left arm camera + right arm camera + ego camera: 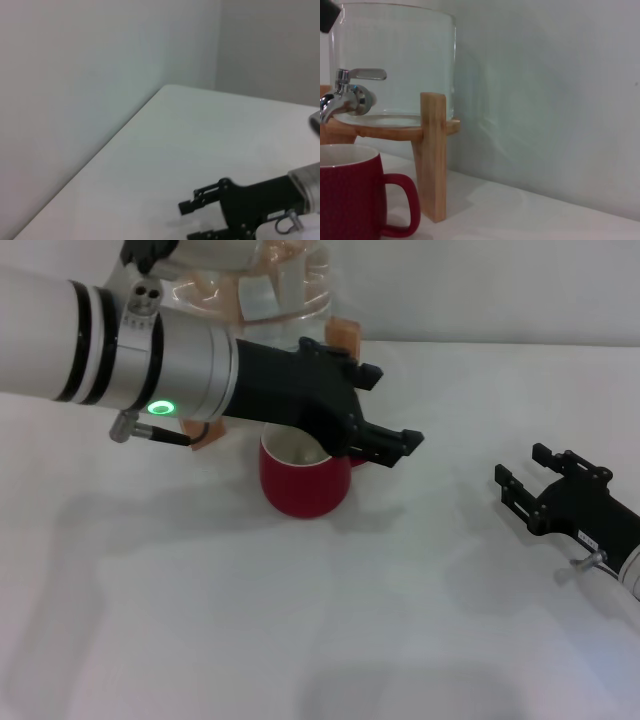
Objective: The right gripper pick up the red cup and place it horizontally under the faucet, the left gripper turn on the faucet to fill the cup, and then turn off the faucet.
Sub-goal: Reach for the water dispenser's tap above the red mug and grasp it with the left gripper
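Observation:
The red cup [303, 490] stands upright on the white table in front of the clear water jar [285, 285]. In the right wrist view the cup [350, 195] sits just below the chrome faucet [345, 95], whose lever lies level. My left gripper [390, 405] hovers open high above the cup, holding nothing, and its arm hides the faucet in the head view. My right gripper [520, 462] rests open and empty low over the table at the right, well clear of the cup. It also shows in the left wrist view [186, 221].
The jar sits in a wooden stand [432, 155] close to the back wall. The white table [300, 640] stretches bare in front of the cup and between the cup and my right gripper. A table corner [165, 87] meets the wall.

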### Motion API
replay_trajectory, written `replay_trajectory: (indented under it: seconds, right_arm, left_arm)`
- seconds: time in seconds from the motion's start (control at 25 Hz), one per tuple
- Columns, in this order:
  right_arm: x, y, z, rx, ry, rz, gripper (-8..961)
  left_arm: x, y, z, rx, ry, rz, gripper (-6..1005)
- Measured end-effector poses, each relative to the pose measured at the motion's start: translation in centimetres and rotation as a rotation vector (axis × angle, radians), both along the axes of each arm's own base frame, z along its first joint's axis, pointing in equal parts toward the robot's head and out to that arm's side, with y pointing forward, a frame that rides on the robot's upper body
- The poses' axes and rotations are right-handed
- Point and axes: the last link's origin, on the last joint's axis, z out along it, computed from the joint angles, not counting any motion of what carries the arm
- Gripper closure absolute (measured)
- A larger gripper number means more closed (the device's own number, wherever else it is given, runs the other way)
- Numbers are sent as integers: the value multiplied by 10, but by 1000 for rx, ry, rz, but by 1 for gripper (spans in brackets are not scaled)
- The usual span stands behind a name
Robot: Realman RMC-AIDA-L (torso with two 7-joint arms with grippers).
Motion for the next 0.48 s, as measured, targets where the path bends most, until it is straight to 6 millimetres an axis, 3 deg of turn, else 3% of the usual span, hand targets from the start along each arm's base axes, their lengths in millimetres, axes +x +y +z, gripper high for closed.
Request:
replay_trajectory:
  seconds: [0.48]
  right_arm:
    - [2, 0, 1, 1, -5, -9, 412]
  left_arm:
    - [-19, 12, 15, 110, 22, 58, 123]
